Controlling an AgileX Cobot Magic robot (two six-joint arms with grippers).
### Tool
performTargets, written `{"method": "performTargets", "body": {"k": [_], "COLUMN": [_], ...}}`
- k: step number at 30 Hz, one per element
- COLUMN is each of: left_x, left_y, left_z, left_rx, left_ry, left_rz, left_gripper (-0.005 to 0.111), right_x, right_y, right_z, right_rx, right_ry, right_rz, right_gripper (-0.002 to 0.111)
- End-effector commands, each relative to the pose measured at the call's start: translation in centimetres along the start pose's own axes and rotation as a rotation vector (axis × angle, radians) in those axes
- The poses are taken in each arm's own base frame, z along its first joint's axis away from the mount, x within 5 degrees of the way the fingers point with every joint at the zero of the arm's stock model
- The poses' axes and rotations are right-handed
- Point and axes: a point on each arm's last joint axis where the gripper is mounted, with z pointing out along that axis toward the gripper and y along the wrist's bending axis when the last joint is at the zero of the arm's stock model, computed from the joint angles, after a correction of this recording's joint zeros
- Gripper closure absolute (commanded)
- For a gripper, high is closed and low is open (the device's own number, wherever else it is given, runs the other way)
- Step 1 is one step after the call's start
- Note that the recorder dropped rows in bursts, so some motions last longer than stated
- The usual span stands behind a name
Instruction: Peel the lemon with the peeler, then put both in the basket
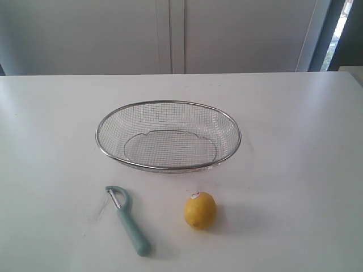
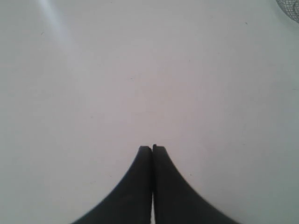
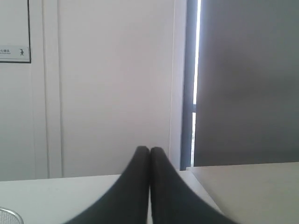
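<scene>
The yellow lemon (image 1: 199, 210), with a small red-and-white sticker on top, sits on the white table (image 1: 295, 147) near the front. To its left lies the teal-handled peeler (image 1: 128, 220), head pointing away. Behind both stands the silver wire-mesh basket (image 1: 232, 126), with nothing in it. Neither arm appears in the exterior view. My left gripper (image 2: 152, 148) is shut with nothing in it, over bare table, and a corner of the basket (image 2: 290, 10) shows at the edge of that view. My right gripper (image 3: 149, 149) is shut too, holding nothing, facing the far wall.
A white panelled wall (image 1: 170, 34) stands behind the table's far edge. A window strip (image 1: 340, 28) is at the back right. A sliver of the basket rim (image 3: 9, 215) shows in the right wrist view.
</scene>
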Motion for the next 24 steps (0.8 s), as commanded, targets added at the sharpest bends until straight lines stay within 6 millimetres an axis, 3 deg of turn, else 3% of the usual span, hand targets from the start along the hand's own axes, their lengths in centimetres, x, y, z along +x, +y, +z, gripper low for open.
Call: {"method": "performTargets", "body": {"k": [1, 16, 24], "left_x": [0.3, 0.3, 0.3], "left_y": [0.0, 0.0, 0.0], "left_z": [0.1, 0.1, 0.1], "left_rx": [0.0, 0.0, 0.0], "left_ry": [0.008, 0.008, 0.008], "left_rz": [-0.004, -0.004, -0.004], "left_gripper": [0.107, 0.107, 0.107], "right_x": [-1.2, -4.2, -6.5], "right_y": [0.0, -0.1, -0.1], "right_z": [-0.2, 3.5, 6.1], "right_rx": [0.004, 0.018, 0.022], "right_ry": [0.044, 0.349, 0.422], "right_rz": [-0.015, -0.011, -0.011], "right_gripper": [0.108, 0.108, 0.108]}}
